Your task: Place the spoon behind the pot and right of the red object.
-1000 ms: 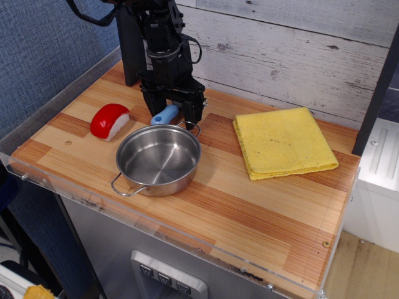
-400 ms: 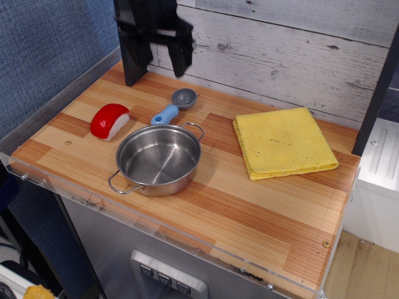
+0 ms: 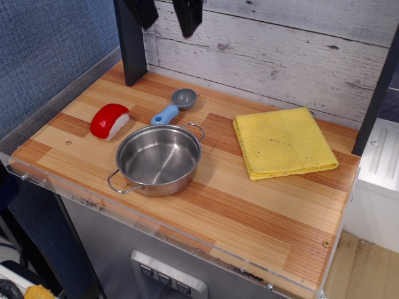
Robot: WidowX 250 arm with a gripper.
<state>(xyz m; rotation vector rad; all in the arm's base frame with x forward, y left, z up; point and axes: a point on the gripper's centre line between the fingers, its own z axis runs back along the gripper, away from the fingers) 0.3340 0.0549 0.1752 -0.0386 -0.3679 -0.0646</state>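
observation.image: spoon [image 3: 174, 106] sits behind the pot [image 3: 158, 159], gripper [image 3: 165, 12] jaws apart overhead, so just lift clear.

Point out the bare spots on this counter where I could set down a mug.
The widest free patch is the front right, below the yellow cloth and right of the pot. A smaller strip lies along the back wall, behind the cloth. It is crowded at left, where the red object, the spoon and the pot cluster.

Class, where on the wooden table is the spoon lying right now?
The spoon lies on the table, just behind the pot and right of the red object.
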